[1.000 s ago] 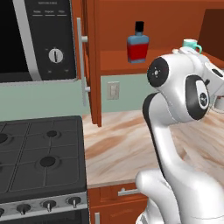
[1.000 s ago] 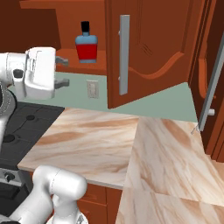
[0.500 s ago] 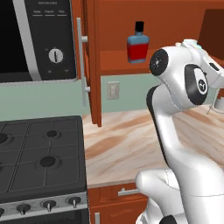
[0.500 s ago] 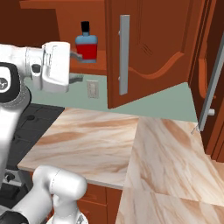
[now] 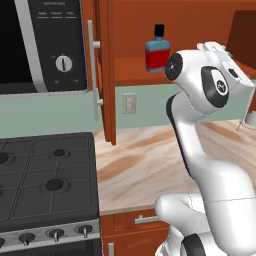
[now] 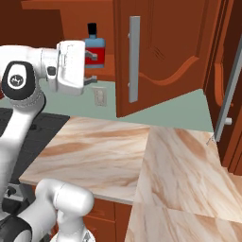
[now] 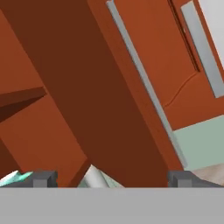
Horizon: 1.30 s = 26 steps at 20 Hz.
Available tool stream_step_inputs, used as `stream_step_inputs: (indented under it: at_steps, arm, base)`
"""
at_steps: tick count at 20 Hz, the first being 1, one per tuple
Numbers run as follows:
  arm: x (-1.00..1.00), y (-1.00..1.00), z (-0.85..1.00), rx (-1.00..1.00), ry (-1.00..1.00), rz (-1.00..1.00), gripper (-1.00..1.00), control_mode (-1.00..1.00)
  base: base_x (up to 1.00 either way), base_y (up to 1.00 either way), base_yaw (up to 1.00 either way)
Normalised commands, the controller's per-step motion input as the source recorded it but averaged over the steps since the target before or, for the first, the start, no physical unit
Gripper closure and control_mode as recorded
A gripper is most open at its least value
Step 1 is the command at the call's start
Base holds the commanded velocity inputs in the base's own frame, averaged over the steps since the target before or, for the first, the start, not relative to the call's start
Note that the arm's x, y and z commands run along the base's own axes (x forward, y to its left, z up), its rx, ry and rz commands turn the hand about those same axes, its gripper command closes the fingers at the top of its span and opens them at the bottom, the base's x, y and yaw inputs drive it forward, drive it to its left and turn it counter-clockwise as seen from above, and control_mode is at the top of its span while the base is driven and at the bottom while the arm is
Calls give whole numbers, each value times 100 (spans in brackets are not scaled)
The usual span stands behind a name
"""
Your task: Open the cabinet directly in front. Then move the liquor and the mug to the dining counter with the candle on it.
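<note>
On the shelf ahead of your gripper [image 7: 112,178], its jaws spread wide and empty, sits the mug [image 7: 15,178], the liquor [image 6: 95,45] upright off to one side.

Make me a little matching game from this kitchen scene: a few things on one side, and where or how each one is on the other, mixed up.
Things:
1. liquor bottle
2. cabinet door
3. stove
4. gripper

Places or states:
A. swung open
B. on the cabinet shelf
C. open, up by the shelf
D. left of the marble worktop

Pairs: 1-B, 2-A, 3-D, 4-C
</note>
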Motion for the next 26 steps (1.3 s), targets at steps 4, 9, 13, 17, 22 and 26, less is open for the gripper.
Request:
stream_step_inputs:
  at_steps: [4,9,13,17,22,26]
  arm:
    - [18,-37,0,2,-3,-9,-100,-100]
    - [25,-26,0,1,-5,-7,-100,-100]
    - [20,-22,0,0,-9,-5,-100,-100]
    - [4,-32,0,2,-12,-5,-100,-100]
    - [0,-43,0,3,-18,-4,-100,-100]
    - [-19,-58,0,4,-17,-5,-100,-100]
  base:
    - [0,0,0]
    - [0,0,0]
    - [0,0,0]
    - [0,0,0]
    - [0,0,0]
    - [0,0,0]
